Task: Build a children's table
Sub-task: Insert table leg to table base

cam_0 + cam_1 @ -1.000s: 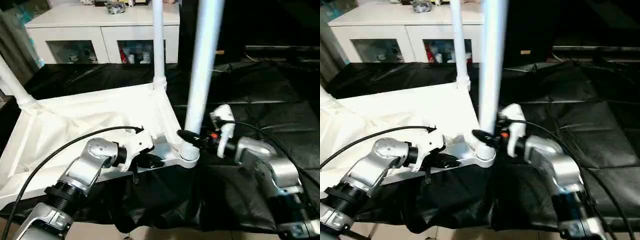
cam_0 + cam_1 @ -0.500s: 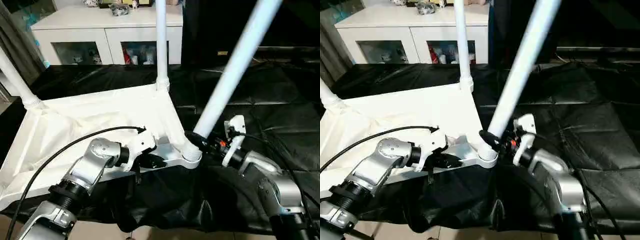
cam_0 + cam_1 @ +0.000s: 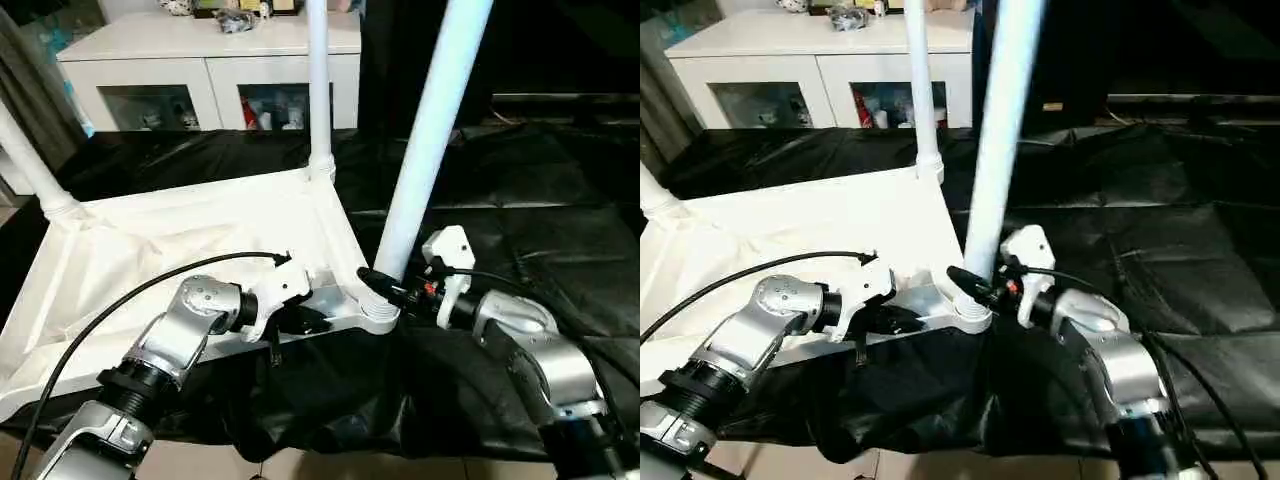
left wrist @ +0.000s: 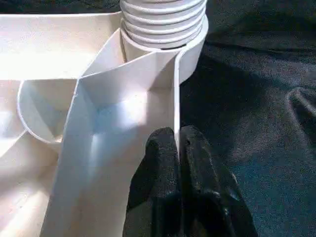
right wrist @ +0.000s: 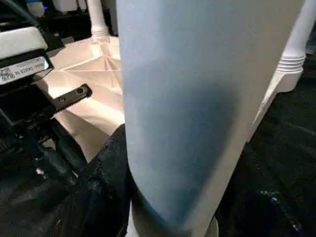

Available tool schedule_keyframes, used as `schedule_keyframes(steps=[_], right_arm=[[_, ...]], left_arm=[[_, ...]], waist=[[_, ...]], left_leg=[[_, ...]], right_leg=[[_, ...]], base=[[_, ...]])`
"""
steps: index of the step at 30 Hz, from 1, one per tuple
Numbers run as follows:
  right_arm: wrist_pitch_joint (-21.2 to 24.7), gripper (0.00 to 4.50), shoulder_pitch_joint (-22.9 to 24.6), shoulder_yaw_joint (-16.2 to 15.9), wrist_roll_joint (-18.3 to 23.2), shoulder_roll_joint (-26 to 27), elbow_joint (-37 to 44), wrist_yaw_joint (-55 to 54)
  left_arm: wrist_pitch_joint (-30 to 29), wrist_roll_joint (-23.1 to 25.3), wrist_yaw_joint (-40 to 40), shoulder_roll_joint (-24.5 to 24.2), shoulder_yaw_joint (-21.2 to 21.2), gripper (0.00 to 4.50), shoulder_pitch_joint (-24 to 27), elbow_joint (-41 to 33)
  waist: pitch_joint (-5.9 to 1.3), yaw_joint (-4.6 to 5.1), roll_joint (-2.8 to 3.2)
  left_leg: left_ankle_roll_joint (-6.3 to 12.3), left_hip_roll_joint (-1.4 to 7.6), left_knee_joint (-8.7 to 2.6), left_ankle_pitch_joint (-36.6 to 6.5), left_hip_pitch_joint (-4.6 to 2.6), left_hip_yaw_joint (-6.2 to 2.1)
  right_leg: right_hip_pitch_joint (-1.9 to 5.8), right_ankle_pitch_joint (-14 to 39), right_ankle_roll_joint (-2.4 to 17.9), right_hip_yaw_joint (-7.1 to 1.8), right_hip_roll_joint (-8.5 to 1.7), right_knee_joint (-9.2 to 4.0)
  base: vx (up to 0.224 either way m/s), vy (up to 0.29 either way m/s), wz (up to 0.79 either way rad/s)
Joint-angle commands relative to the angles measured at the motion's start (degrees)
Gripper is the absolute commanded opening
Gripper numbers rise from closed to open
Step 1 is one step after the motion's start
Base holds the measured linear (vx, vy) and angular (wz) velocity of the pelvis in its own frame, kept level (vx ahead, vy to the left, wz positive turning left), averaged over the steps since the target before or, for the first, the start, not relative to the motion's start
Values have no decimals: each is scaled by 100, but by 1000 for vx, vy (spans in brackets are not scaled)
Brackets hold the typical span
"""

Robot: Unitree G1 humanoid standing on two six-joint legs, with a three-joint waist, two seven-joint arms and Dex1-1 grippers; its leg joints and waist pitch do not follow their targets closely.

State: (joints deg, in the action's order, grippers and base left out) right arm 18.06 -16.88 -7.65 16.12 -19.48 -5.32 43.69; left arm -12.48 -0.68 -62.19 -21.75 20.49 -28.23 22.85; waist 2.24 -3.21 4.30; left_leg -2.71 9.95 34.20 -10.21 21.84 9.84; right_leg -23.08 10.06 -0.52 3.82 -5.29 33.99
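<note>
Partly cropped leg [image 3: 425, 140], right pincer [image 3: 385, 285] clasping its base, socket [image 3: 378, 312] obscured.

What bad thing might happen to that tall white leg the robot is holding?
The leg leans in its corner socket, so it might jam crooked instead of seating straight. The right gripper holds it only near the bottom, so the long top might swing. The left gripper pinches just the tabletop's thin edge, so the tabletop might slip on the black cloth.

— What's that claw [image 5: 163, 197] got?
— A pale tube leg [image 5: 197, 98], clamped between its black fingers [image 5: 106, 168].
— And past it?
— The ribbed white tabletop [image 5: 94, 89], with another leg [image 5: 296, 54] upright at a far corner.
</note>
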Motion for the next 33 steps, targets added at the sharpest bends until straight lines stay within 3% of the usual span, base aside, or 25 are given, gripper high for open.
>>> schedule_keyframes(steps=[1, 8, 10, 12, 23, 24, 30, 33], right_arm=[[218, 188, 93, -406, -185, -164, -391, 352], [118, 188, 91, -409, -73, -270, -659, 842], [67, 188, 70, -461, -73, -319, -742, 1030], [42, 188, 31, -485, -62, -346, -831, 1165], [-265, 188, -310, -624, -166, -452, -1338, 1863], [-285, 188, -350, -613, -165, -415, -1385, 1841], [-381, 188, -389, -599, -203, -321, -1456, 1814], [-432, 188, -425, -559, -228, -269, -1526, 1731]], left_arm=[[29, 102, 24, -85, 34, 0, -31, -4], [86, 66, -135, -152, 24, 0, -93, -12], [154, 42, -268, -205, 35, 0, -134, 0], [209, 24, -400, -248, 59, 0, -166, 13], [286, -62, -987, -432, 107, 0, -439, 76], [298, -43, -927, -424, 85, 0, -490, 129], [246, -61, -908, -384, 1, 0, -561, 174], [232, -66, -906, -382, -19, 0, -588, 194]], waist=[[-236, 8, -76], [-277, -20, -84], [-223, -12, -62], [-217, -1, -74], [-83, -6, -115], [-59, -1, -153], [2, -16, -145], [-8, -21, -144]], left_leg=[[-66, 262, -549, -2618, -107, -169], [-10, 285, -551, -2344, -84, -133], [16, 277, -562, -2382, -70, -126], [46, 274, -564, -2397, -73, -124], [-5, 302, -636, -2538, -117, -133], [-9, 303, -642, -2595, -115, -130], [-68, 300, -670, -2857, -177, -168], [-42, 306, -694, -2711, -178, -162]], right_leg=[[129, 3249, 596, -212, -341, -591], [166, 2346, 892, -246, -323, -518], [163, 2242, 972, -248, -320, -513], [179, 2206, 1014, -246, -316, -506], [152, 2552, 1042, -263, -327, -550], [142, 2626, 1038, -267, -328, -568], [95, 3538, 759, -263, -373, -675], [118, 3438, 760, -256, -377, -693]], base=[[0, 0, 0], [0, 0, 0], [0, 0, 0], [0, 0, 0], [0, 0, 0], [0, 0, 0], [0, 0, 0], [0, 0, 0]])
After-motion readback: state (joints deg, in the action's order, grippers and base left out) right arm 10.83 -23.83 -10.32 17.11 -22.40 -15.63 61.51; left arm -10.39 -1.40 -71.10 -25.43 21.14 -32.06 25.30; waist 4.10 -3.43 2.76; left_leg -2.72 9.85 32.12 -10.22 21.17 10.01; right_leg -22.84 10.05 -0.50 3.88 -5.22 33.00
